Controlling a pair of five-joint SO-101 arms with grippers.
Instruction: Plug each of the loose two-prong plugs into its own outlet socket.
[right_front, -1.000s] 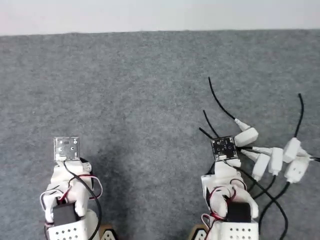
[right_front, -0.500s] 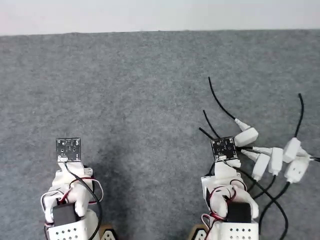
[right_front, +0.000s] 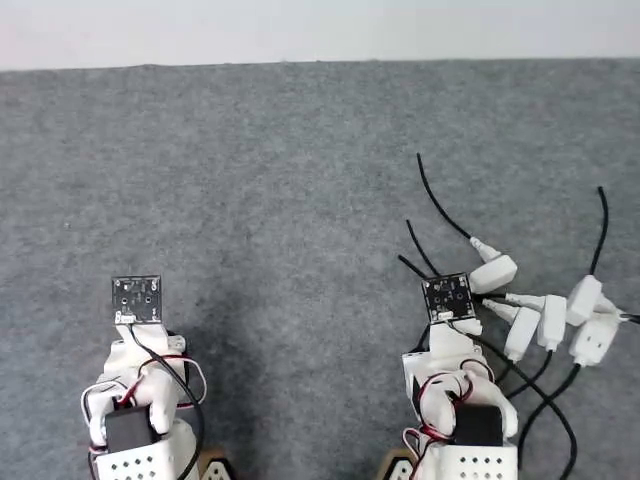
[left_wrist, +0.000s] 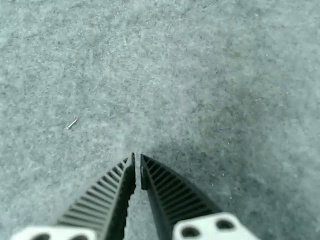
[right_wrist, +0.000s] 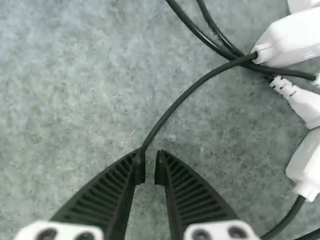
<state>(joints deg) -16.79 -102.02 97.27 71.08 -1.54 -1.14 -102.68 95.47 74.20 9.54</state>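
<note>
Grey felt mat below, white plugs bunched on it with their black cords. The right gripper sits just beside the plugs, fingers all but closed, gripping nothing. The left gripper is well apart from the plugs, likewise pinched together and empty.

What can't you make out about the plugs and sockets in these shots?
High view: the white plugs and sockets are too small to tell prongs from slots.
Right wrist view: the white connector bodies are cut off by the edge.
Right wrist view: the black cable passes behind the right gripper; contact unclear.
</note>
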